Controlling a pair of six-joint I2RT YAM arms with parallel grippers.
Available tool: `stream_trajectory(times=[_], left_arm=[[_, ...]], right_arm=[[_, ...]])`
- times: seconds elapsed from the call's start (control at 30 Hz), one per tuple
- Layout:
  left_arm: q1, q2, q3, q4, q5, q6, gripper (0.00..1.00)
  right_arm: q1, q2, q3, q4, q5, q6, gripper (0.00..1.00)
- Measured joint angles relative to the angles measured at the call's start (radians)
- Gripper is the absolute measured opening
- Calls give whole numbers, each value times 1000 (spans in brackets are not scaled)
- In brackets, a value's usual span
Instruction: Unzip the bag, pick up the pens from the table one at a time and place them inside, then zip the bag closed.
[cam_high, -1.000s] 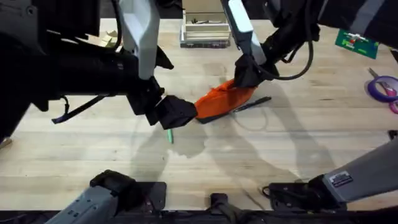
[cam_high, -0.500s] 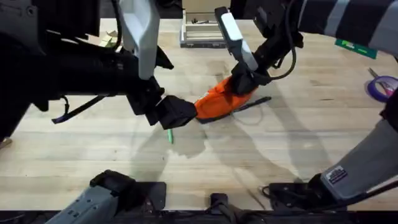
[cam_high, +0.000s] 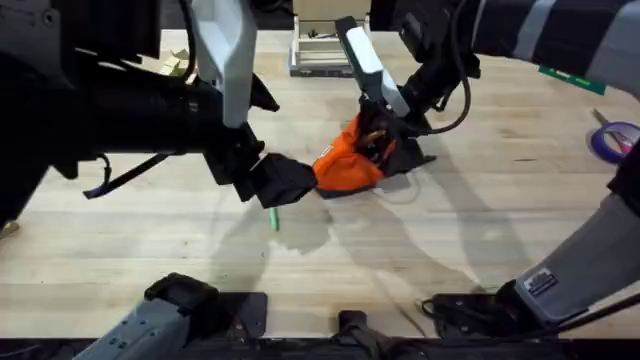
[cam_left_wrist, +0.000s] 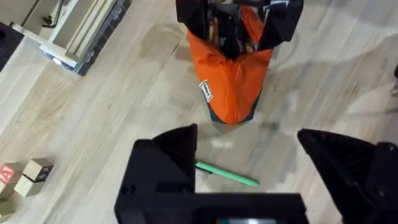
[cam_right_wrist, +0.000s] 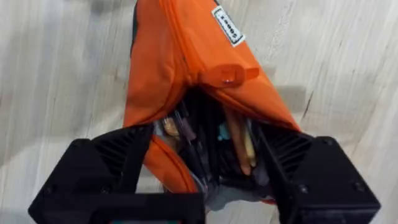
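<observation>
The bag (cam_right_wrist: 180, 56) is bright orange with a small white label. One pen (cam_left_wrist: 227, 175) is green. The table (cam_high: 480, 230) is pale wood with grain.

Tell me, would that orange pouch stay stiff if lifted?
Probably not: the orange pouch creases and bunches, so it looks like soft fabric that would sag. The pens showing in its open mouth likely add some weight. It seems unlikely to roll.

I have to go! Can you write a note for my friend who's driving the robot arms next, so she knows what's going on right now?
Left gripper: open, empty, just short of the bright orange fabric pouch.
Right gripper: open, its fingers inside the pouch's mouth, spreading it open.
Pouch: partly unzipped, with pens and pencils inside.
Slim green pen: on the light wooden table, beside the left gripper.
Black pen: just right of the pouch.
Left: put both pens in, zip closed.
</observation>
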Motion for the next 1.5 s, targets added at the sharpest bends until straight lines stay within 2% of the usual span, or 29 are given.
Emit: stream_trajectory(times=[0.63, 1.03, 1.5], left_arm=[[0, 0, 0, 0, 0, 0, 994], [0, 0, 0, 0, 0, 0, 994], [0, 0, 0, -16, 0, 0, 993]], right_arm=[[1, -18, 0, -20, 4, 1, 997], [-2, -237, 0, -123, 4, 1, 997], [-103, -478, 0, -135, 10, 138, 997]])
